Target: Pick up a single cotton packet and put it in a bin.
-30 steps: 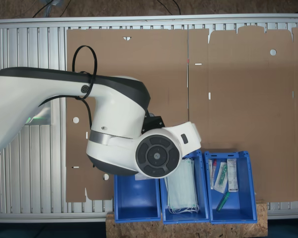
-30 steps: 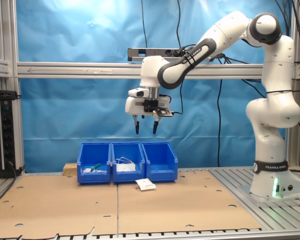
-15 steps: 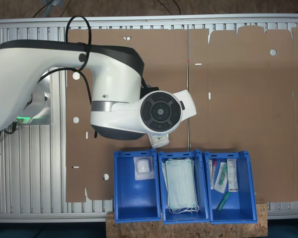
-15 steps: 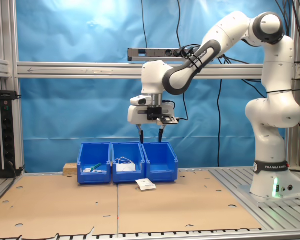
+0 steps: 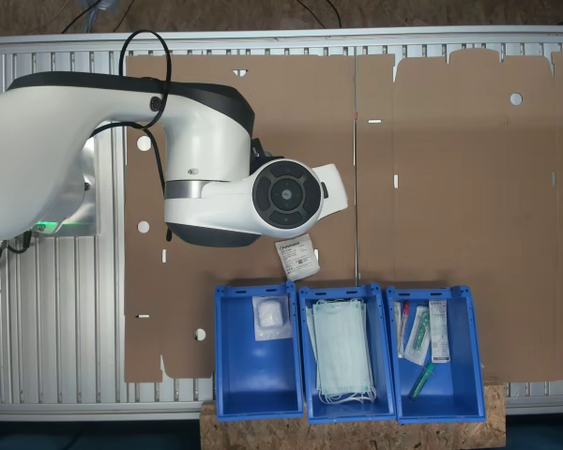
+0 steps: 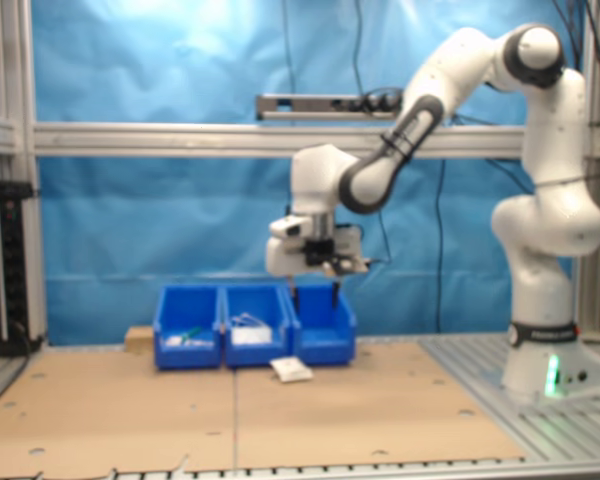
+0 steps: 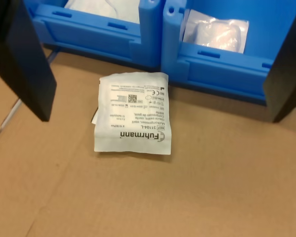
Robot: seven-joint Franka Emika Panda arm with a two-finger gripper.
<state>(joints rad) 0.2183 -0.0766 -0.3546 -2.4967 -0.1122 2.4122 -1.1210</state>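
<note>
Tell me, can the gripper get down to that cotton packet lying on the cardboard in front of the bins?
Probably yes. The cotton packet lies flat on the open cardboard, just clear of the bin fronts, with nothing on top. The gripper hangs above it, jaws open and wider than the packet.

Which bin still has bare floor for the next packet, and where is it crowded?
The bin holding one white packet is mostly bare toward its chipboard-side wall. The mask bin and syringe bin are crowded. The cardboard is bare apart from the cotton packet lying in front of the bins.
</note>
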